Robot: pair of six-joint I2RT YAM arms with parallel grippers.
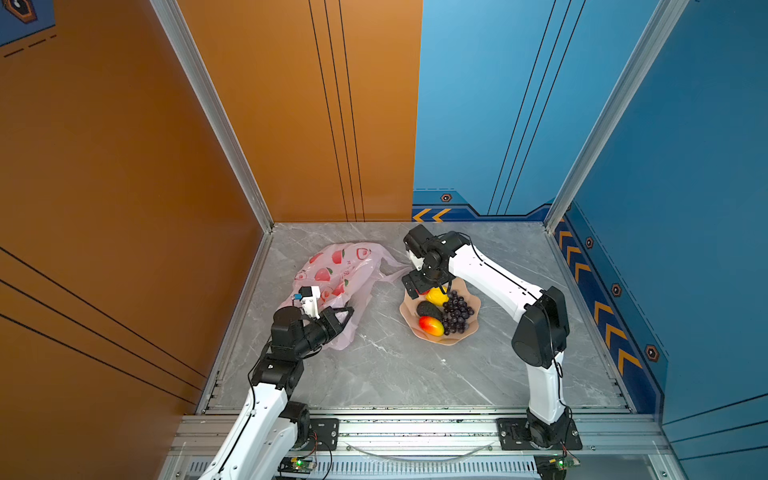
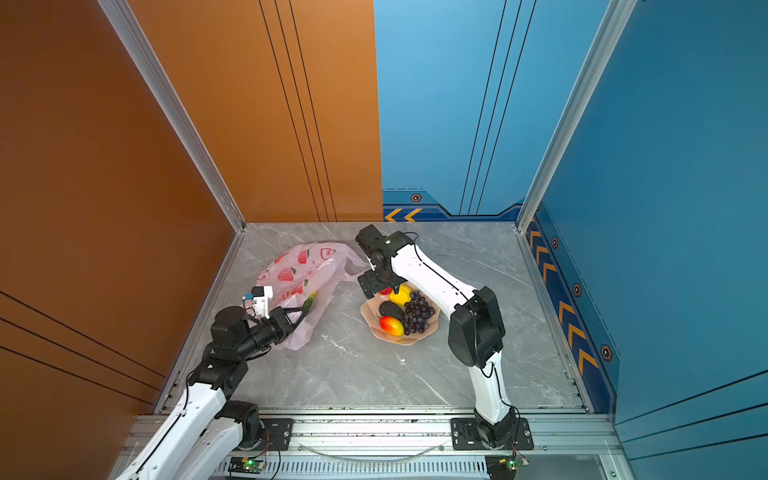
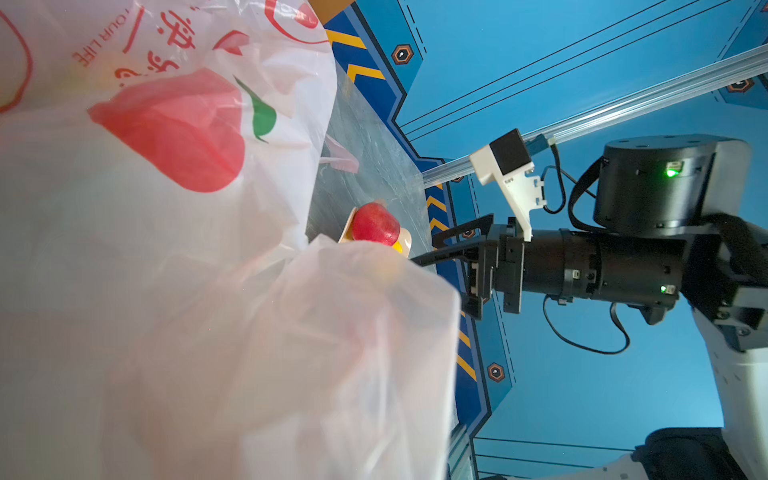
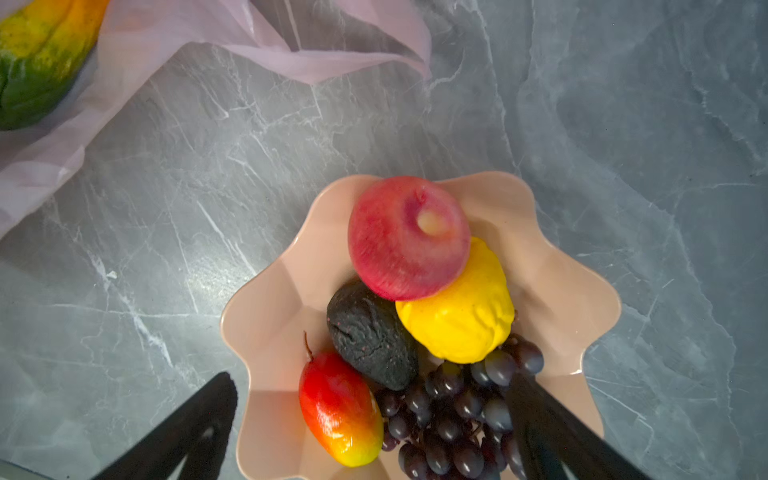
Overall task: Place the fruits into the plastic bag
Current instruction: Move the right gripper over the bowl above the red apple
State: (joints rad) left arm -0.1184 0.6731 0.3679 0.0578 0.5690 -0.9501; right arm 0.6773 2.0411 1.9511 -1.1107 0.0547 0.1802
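The pale-pink plastic bag (image 1: pixel 332 266) (image 2: pixel 291 266) lies at the left, and a green-yellow cucumber-shaped fruit (image 4: pixel 37 54) shows inside it. My left gripper (image 1: pixel 347 313) is shut on the bag's near edge, and the bag's film (image 3: pixel 166 291) hides its jaws in the left wrist view. My right gripper (image 4: pixel 370 378) (image 1: pixel 426 293) hangs open over the bowl with nothing between its fingers. Under it sit a red apple (image 4: pixel 409 241), a yellow fruit (image 4: pixel 457 307), a dark avocado (image 4: pixel 370 336), a red-yellow mango (image 4: pixel 338 409) and purple grapes (image 4: pixel 449 415).
The fruits lie in a peach scalloped bowl (image 1: pixel 471 328) (image 4: pixel 274 316) on the grey marble table (image 1: pixel 374 365), right of the bag. A loose bag handle (image 4: pixel 332 58) trails toward the bowl. Walls close the table at left, back and right.
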